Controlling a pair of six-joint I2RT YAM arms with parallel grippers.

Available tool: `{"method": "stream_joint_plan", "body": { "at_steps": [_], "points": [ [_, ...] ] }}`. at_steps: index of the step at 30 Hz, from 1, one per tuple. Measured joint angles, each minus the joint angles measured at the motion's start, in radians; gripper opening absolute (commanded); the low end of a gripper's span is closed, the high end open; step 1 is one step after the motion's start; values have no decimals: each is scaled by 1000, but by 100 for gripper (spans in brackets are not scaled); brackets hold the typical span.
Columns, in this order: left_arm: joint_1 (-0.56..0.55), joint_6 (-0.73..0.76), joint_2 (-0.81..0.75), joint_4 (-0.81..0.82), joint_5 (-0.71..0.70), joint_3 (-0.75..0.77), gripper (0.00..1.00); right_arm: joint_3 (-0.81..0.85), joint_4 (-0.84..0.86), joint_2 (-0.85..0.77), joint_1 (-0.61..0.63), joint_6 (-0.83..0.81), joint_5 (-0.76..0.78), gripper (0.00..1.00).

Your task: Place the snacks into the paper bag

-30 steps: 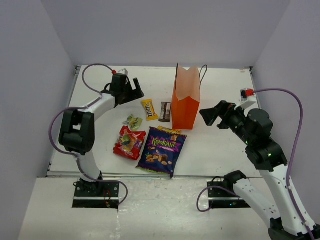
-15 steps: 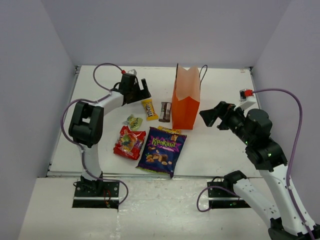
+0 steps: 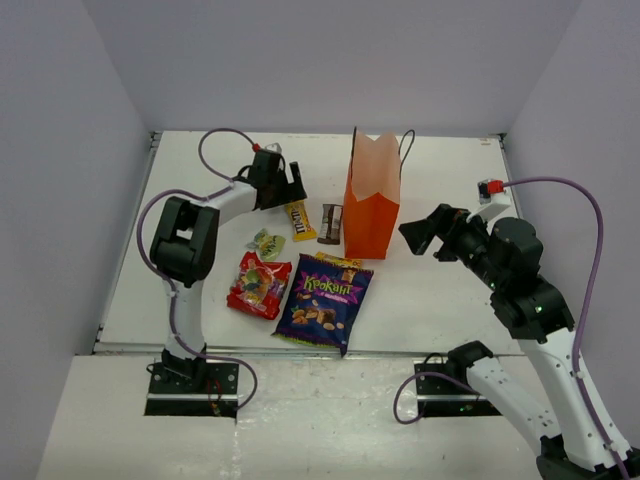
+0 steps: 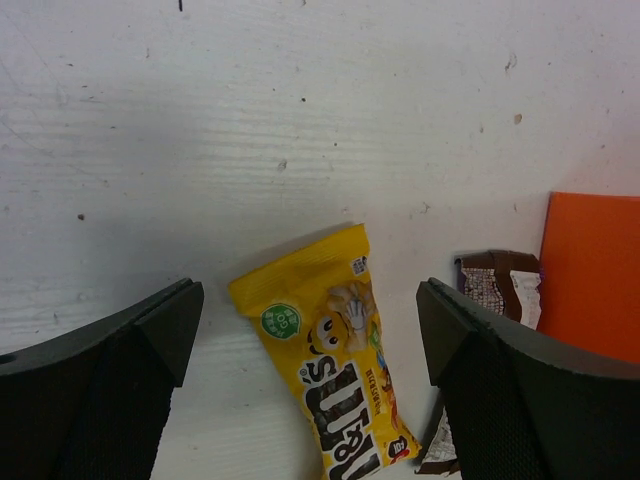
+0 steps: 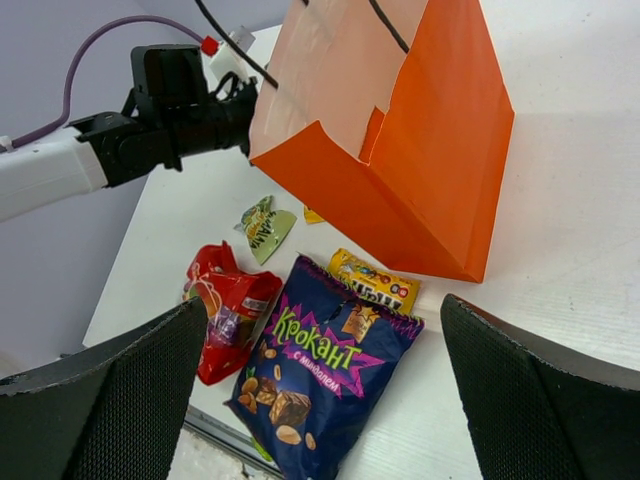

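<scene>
Left end effector spread over small yellow pack — right end effector (also spread) beside paper bag

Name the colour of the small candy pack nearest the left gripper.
Bright yellow with brown lettering. The pack shows best in the left wrist view.

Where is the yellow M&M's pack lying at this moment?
In the top view the yellow M&M's pack lies flat on the table, left of the orange paper bag, beside the brown bar, just ahead of the open left gripper.
</scene>
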Motion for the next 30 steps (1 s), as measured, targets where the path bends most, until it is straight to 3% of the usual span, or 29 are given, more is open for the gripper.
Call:
{"method": "stream_joint_plan", "body": {
  "at_steps": [6,13,15,19,20,22,23,30],
  "points": [
    [-13,3,31,-3,-4,38,71,0,-8,-6,0,0,3,99],
    [-23,8,33,-17,-25,38,76,0,-10,-14,0,0,3,99],
    [-28,8,33,-25,-39,37,72,0,-10,-14,0,0,3,99],
    [-39,10,33,-37,-58,32,48,-2,-10,-19,0,0,3,99],
    [-40,6,34,-41,-58,32,35,-2,-11,-20,0,0,3,99],
    [-41,7,40,-42,-58,32,19,-2,-10,-21,0,0,3,99],
    [-43,6,45,-41,-57,32,3,-2,-10,-21,0,0,3,99],
    [-47,9,48,-35,-60,31,0,-2,-10,-21,0,0,3,99]
  ]
}}
